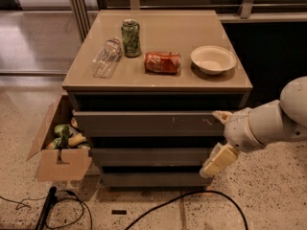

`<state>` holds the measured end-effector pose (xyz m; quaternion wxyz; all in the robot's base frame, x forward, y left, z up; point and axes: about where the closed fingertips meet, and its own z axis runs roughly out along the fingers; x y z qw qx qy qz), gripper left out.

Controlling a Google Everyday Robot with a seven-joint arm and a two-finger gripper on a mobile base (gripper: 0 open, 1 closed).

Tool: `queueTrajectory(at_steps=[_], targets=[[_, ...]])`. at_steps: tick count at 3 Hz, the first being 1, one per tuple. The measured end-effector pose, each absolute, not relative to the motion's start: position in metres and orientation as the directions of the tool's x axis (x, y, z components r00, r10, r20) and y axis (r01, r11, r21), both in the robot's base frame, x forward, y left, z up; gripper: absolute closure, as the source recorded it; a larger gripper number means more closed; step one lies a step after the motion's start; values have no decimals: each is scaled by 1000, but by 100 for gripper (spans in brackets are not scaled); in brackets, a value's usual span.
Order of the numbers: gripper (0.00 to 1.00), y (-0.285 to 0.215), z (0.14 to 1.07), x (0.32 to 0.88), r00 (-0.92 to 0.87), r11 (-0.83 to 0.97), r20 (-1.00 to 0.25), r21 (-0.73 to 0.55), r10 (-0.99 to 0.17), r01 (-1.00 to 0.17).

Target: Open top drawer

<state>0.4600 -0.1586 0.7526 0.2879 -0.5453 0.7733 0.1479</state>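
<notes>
where the top drawer's point(144, 123) right edge ends, the end effector point(219, 138) hovers.

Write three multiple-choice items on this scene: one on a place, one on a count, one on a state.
1. Where is the gripper?
A. Resting on the cabinet top
B. By the right end of the top drawer front
C. At the cabinet's far left

2. How many drink cans are on the cabinet top?
A. One
B. Four
C. Two

3. How is the red can placed?
A. Lying on its side
B. Standing upright
C. Hanging off the edge

Answers:
1 B: the gripper hangs in front of the cabinet, beside the drawer's right end.
2 C: only the green can and the red can show.
3 A: its long side rests on the top, while the green can stands upright.
</notes>
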Motion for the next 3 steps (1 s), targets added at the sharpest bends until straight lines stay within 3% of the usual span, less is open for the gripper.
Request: queueTrajectory(at_steps=[3], targets=[[0,-158,761,463,-215,407,-642,-166,-736,-898]])
